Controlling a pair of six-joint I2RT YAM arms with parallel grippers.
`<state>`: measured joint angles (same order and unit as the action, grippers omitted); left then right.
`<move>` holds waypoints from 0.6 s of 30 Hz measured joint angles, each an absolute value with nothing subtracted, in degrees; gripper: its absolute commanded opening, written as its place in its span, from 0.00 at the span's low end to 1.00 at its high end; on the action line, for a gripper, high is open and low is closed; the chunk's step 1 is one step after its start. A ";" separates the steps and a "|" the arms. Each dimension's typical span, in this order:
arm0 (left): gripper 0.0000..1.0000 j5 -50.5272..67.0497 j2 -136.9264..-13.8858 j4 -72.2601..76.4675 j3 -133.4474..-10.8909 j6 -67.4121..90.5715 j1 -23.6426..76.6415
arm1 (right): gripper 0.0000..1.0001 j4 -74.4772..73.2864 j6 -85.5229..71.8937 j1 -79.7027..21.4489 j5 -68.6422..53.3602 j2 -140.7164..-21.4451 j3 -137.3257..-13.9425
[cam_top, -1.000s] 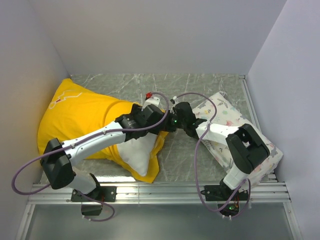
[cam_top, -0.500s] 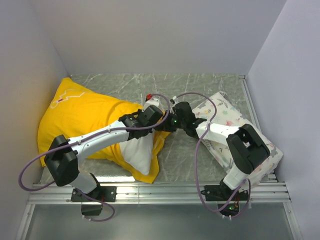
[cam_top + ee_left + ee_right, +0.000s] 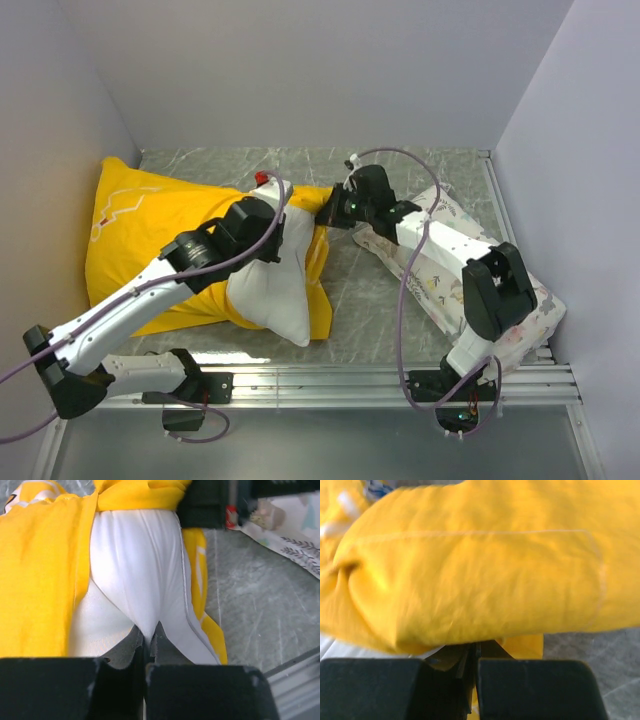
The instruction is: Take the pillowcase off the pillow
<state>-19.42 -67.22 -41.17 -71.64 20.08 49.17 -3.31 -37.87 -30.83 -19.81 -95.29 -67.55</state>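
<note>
Left tool (image 3: pixel 150 630) pinches the pillow (image 3: pixel 135 565); right tool (image 3: pixel 472 652) clamps the pillowcase (image 3: pixel 470 570) at its hem. Best hold the hem fixed and draw the pillow steadily toward the counter's (image 3: pixel 370 290) near edge.

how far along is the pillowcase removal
Done: one end of the pillow sticks out of the pillowcase. In hand: the left gripper pinches that white end, the right gripper grips the yellow edge. Left: most of the pillow sits inside, so the two need pulling apart.
</note>
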 measured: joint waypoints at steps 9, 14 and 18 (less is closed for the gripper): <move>0.00 -14.87 -64.05 -41.65 -70.06 18.28 48.95 | 0.00 -10.59 -38.02 -28.56 -24.43 -102.35 -78.22; 0.01 -13.74 -62.06 -42.30 -69.60 18.22 48.90 | 0.00 -13.02 -38.09 -28.34 -25.50 -106.28 -82.41; 0.01 -11.88 -60.01 -45.50 -70.43 18.20 48.99 | 0.00 -13.26 -38.04 -27.79 -23.75 -110.00 -85.65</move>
<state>-11.88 -60.01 -45.50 -70.43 18.20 48.99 -13.26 -38.04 -27.79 -23.75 -110.00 -85.65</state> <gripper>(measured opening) 0.048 0.038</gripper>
